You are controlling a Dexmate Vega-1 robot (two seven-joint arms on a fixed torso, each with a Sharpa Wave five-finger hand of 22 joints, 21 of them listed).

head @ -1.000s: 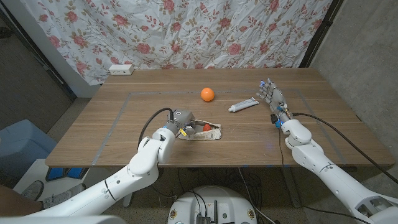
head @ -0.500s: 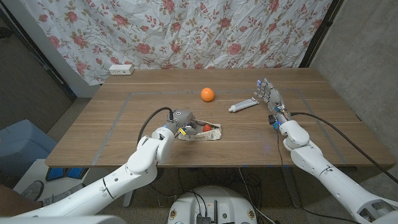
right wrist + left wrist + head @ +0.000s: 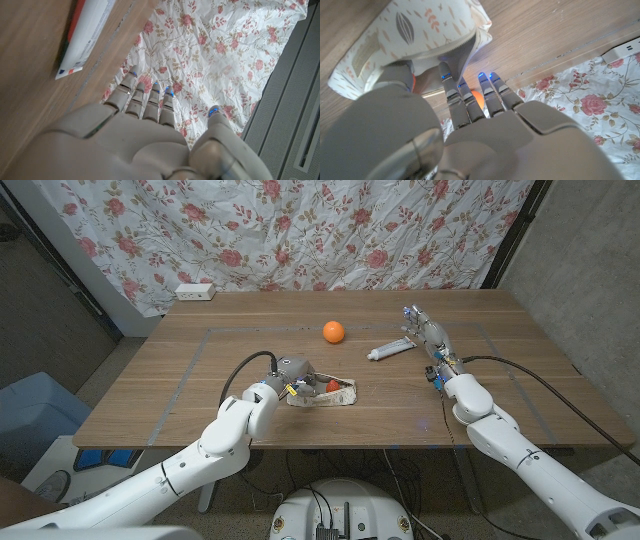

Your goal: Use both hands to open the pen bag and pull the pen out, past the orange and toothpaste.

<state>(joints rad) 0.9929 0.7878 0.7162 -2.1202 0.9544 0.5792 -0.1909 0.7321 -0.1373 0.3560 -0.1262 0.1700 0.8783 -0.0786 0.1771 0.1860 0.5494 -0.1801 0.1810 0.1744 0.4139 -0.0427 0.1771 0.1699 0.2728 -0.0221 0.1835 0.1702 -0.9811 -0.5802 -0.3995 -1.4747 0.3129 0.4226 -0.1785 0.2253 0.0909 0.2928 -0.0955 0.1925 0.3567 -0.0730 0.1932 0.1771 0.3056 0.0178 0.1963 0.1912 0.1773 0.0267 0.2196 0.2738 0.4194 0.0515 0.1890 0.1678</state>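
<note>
Left hand (image 3: 292, 376) gripping one end of pen bag (image 3: 325, 392) near table's front edge; right hand (image 3: 428, 332) open, empty, beside toothpaste (image 3: 391, 350), orange (image 3: 333, 332) further in. Risked knocking toothpaste or orange on reaching across; bag likely dragged sideways, held one-handed
</note>
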